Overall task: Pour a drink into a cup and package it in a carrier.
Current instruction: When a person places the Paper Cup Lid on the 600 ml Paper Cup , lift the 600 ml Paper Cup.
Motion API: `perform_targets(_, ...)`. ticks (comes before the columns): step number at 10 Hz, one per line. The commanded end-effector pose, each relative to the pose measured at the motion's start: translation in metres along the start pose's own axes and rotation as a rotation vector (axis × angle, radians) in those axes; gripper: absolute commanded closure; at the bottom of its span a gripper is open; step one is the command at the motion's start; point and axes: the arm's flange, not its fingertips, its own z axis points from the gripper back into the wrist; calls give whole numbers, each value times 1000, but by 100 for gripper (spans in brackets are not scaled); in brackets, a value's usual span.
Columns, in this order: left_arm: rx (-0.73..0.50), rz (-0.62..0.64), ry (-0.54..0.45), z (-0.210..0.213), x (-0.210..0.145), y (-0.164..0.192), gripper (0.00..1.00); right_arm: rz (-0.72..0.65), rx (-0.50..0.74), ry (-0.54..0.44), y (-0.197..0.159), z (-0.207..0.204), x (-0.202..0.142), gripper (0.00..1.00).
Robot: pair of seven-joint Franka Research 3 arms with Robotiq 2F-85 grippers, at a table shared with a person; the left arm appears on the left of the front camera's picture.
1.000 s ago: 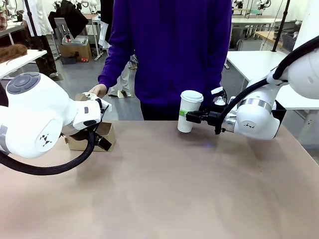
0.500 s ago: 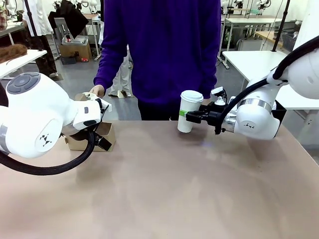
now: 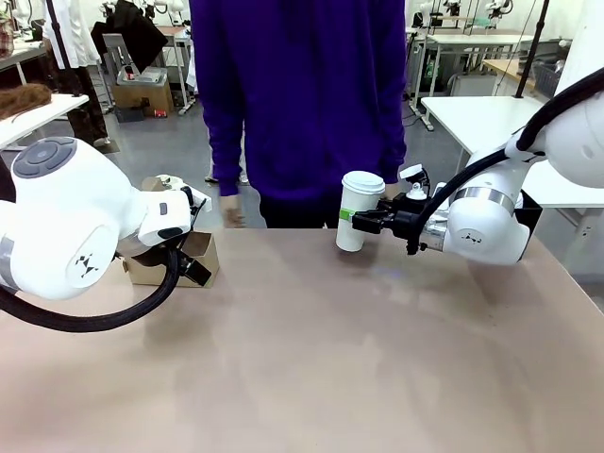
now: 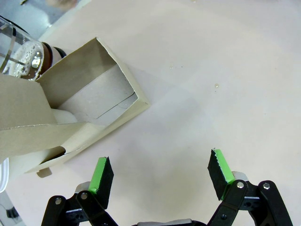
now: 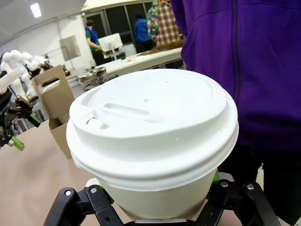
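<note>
On table (image 3: 330, 359): one carrier (image 3: 205, 250); right fingers (image 3: 366, 225) clamped on one lidded cup (image 3: 359, 209); left fingers (image 4: 101, 174) apart.

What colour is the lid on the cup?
White; the lid shows best in the right wrist view.

Bright even overhead light, soft shadows
</note>
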Motion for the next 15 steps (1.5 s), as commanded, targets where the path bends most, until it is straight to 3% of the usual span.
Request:
perform_targets(1, -2, 1, -1, 0, 0, 0, 0, 1, -3, -8, 1, -1, 5, 19)
perform_targets(4, -2, 1, -1, 0, 0, 0, 0, 0, 0, 0, 0, 0, 0, 19)
perform_targets(5, -2, 1, -1, 0, 0, 0, 0, 7, 2, 14, 7, 6, 13, 19)
perform_targets(8, -2, 1, -1, 0, 0, 0, 0, 41, 5, 35, 36, 32, 80, 19)
perform_targets(12, -2, 1, -1, 0, 0, 0, 0, 94, 47, 41, 104, 85, 182, 19)
perform_targets(15, -2, 1, -1, 0, 0, 0, 0, 127, 63, 76, 128, 113, 223, 19)
